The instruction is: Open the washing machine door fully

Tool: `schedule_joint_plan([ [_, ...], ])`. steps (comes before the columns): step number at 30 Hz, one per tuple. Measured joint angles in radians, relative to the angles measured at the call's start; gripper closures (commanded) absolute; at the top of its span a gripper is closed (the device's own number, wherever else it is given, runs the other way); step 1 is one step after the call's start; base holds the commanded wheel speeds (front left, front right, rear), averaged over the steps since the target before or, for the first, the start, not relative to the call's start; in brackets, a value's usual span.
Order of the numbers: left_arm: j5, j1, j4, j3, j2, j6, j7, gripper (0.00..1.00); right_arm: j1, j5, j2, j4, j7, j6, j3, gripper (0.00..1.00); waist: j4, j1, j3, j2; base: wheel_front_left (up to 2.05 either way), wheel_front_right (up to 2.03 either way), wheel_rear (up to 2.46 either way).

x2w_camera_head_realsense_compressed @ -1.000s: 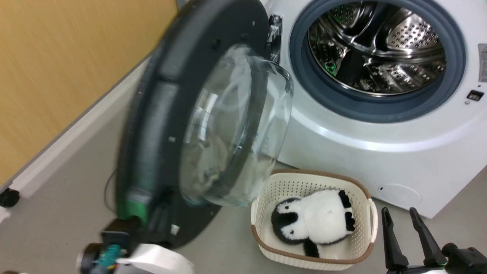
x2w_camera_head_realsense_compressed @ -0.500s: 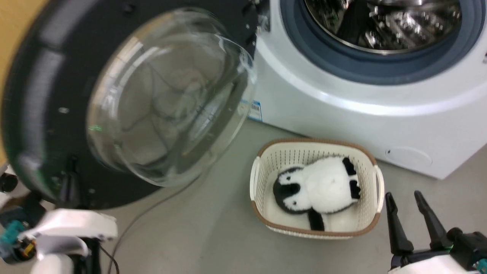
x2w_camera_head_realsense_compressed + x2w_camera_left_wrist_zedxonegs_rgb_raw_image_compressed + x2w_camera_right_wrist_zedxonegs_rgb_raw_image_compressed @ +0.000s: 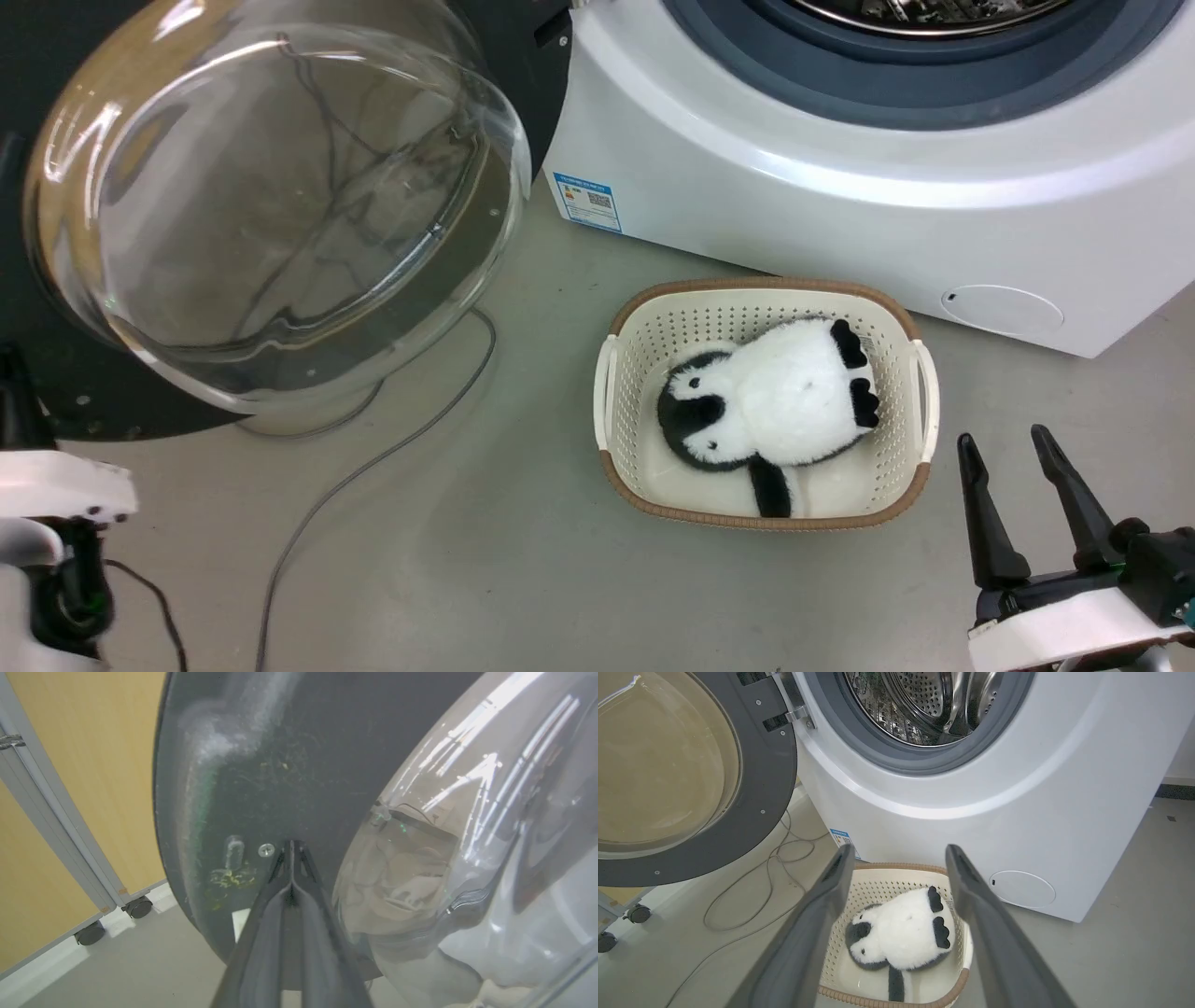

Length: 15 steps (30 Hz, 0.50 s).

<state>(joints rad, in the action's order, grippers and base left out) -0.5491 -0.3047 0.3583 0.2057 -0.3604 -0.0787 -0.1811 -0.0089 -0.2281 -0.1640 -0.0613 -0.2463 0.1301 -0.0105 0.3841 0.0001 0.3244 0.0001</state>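
Grey, smooth floor (image 3: 523, 579) lies under one white machine (image 3: 794, 215), and a yellow wood-grain panel (image 3: 70, 765) on two small black castors (image 3: 138, 906) stands on its hinge side. Of the two grippers, the left gripper (image 3: 290, 847) has its two long dark fingers pressed together with nothing between them, and their tips meet the door (image 3: 261, 765) on its matte, scuffed black ring, just beside one bright screw (image 3: 266, 849). The right gripper (image 3: 1004, 439) hangs in front of the machine with its two tapered fingers spread apart and empty. The single round door stands swung wide off the machine on the hinge side, inner face outward. Its clear glass bowl (image 3: 280, 205) bulges toward the head camera and catches reflections, and one metal hinge (image 3: 794, 714) ties the ring to the cabinet. The machine's front is glossy and curved. One grey rubber seal (image 3: 859, 742) rings one perforated steel drum (image 3: 924, 704), one small blue label (image 3: 588, 201) sits at the lower corner on the hinge side, and one round flush cap (image 3: 1006, 310) sits low at the opposite corner. On the floor just in front of the machine stands one oval cream basket (image 3: 756, 282) with latticed plastic walls and a brown woven rim, holding one fluffy black-and-white plush (image 3: 775, 401). One thin dark cable (image 3: 373, 467) loops over the floor below the door.
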Motion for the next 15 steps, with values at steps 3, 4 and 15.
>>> schedule_joint_plan([
  [3, -0.001, -0.012, 0.026, 0.007, -0.015, 0.004, -0.014, 1.0, 0.0, 0.0, 0.0, 0.002, 0.006, 0.0, 0.004, 0.0, -0.003, 0.0, 0.004, 0.0, 0.0, 0.0, 0.0],
  [4, -0.001, -0.015, 0.033, 0.007, -0.016, 0.009, -0.015, 1.0, 0.0, 0.0, -0.001, 0.002, 0.006, 0.0, 0.004, 0.0, -0.003, 0.0, 0.004, 0.0, 0.0, 0.0, 0.0],
  [15, 0.014, -0.022, 0.043, -0.039, -0.011, 0.035, -0.033, 1.0, 0.0, -0.002, 0.009, -0.019, 0.005, 0.0, -0.001, 0.0, -0.012, -0.0001, -0.047, 0.0, 0.0, 0.0, 0.0],
])
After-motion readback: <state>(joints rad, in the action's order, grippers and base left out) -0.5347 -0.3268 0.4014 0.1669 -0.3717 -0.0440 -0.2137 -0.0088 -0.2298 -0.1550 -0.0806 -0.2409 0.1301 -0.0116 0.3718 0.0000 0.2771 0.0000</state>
